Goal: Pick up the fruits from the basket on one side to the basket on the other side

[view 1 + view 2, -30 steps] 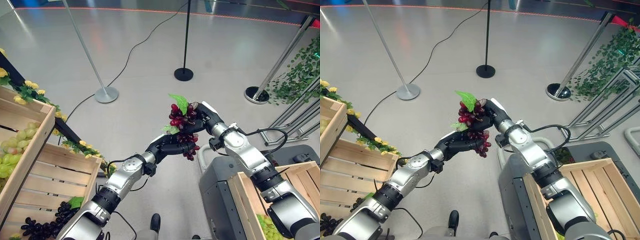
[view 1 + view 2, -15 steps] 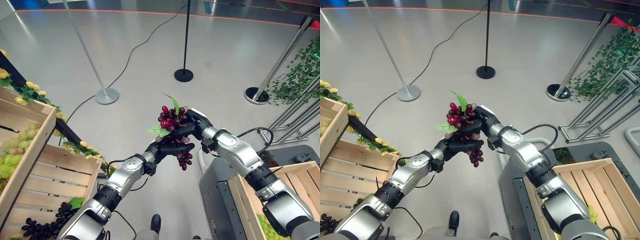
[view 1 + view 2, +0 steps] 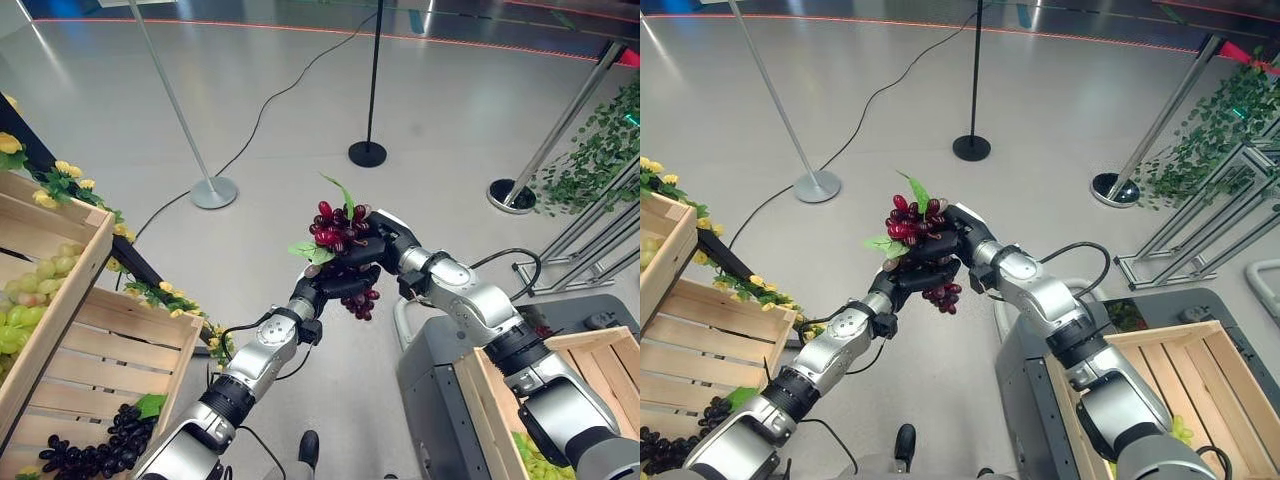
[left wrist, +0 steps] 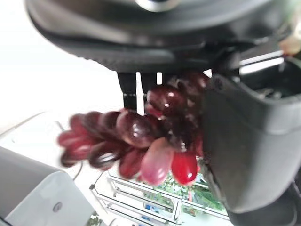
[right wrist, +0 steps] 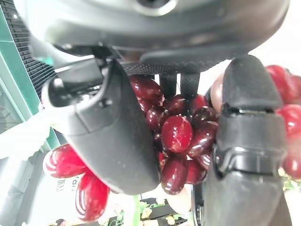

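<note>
Left crate with green and dark grapes sits well left of both hands. Left hand is curled on the lower part of the red grape bunch, held in mid-air over the floor. Right hand is clamped on the upper bunch, touching the left hand. Right crate lies below right. The bunch looks light, floppy and slippery-skinned; probably best gripped near the stem cluster.

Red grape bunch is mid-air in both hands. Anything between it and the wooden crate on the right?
Only the right arm. The red grape bunch with green leaves hangs over bare floor, gripped by the left hand and the right hand. The open-topped wooden crate on the robot's right sits lower; between them there is the right arm itself.
</note>
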You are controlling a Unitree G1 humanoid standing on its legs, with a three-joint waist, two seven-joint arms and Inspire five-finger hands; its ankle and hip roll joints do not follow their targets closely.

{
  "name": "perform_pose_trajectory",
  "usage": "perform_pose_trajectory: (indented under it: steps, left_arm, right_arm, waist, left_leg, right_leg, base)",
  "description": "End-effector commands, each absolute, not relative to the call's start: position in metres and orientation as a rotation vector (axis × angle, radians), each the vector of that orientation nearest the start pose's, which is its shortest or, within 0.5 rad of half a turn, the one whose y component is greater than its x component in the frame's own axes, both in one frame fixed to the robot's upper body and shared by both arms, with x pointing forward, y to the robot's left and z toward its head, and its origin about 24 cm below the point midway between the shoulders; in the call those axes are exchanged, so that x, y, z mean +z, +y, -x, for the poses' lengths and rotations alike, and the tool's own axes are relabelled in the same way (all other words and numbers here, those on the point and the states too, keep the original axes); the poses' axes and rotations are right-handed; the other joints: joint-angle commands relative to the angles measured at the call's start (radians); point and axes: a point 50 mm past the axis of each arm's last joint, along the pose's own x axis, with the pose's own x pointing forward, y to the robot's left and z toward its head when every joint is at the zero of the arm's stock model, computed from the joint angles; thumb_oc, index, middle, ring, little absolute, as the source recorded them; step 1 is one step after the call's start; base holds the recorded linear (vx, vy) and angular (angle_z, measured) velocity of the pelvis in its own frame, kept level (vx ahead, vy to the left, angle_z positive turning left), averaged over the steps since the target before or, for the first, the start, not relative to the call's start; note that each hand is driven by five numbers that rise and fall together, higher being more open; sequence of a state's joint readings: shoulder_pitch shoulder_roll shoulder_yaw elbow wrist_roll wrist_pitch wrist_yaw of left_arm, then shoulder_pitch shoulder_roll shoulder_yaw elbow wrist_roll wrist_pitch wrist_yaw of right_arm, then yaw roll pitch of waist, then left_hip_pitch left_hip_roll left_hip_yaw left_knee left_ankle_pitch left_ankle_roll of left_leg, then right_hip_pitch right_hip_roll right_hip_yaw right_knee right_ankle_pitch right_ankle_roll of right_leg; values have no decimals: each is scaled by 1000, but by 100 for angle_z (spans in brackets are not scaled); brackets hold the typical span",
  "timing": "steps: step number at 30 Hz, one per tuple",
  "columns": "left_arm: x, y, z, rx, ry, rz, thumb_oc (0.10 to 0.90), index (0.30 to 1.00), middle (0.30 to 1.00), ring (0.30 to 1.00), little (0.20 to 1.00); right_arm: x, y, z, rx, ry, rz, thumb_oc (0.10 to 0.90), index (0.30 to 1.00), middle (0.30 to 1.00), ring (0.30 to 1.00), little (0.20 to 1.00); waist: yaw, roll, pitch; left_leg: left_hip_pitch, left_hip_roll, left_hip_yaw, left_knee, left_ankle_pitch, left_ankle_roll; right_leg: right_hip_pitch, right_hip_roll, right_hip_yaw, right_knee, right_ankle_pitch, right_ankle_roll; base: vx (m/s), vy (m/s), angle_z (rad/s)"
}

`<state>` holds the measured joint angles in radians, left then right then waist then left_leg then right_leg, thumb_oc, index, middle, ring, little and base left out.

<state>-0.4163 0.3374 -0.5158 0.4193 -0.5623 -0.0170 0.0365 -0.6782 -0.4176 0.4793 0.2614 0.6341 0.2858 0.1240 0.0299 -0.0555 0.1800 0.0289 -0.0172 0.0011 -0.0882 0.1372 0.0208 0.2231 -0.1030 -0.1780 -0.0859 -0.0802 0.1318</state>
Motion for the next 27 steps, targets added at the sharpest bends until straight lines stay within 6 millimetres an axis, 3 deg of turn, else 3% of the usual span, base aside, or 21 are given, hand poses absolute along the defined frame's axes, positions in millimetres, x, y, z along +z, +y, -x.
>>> perform_pose_trajectory:
  steps: [1,13,27]
  left_arm:
    - [81,104,-335,-313,-87,155,400,300,300,300,300]
    - [51,125,-324,-223,23,184,400,300,300,300,300]
    - [36,164,-311,-100,51,166,400,300,300,300,300]
  right_arm:
    - [133,-68,-339,688,37,-8,800,900,900,900,900]
    - [110,-126,-351,374,85,242,800,900,900,900,900]
    - [89,-172,-341,187,96,292,800,900,900,900,900]
  waist:
    - [17,-10,-167]
    - [33,-13,-151]
    - [54,-5,-130]
  left_leg:
    - [79,1,19,1,-120,-22]
    - [75,0,3,1,-116,-19]
    - [73,2,-24,1,-109,-20]
  right_leg:
    - [-98,35,4,-1,128,-68]
    - [-96,31,-14,-1,129,-68]
    - [-88,34,-30,-1,125,-70]
  base:
    - [0,0,0]
    - [-16,-9,3]
    - [-1,-23,3]
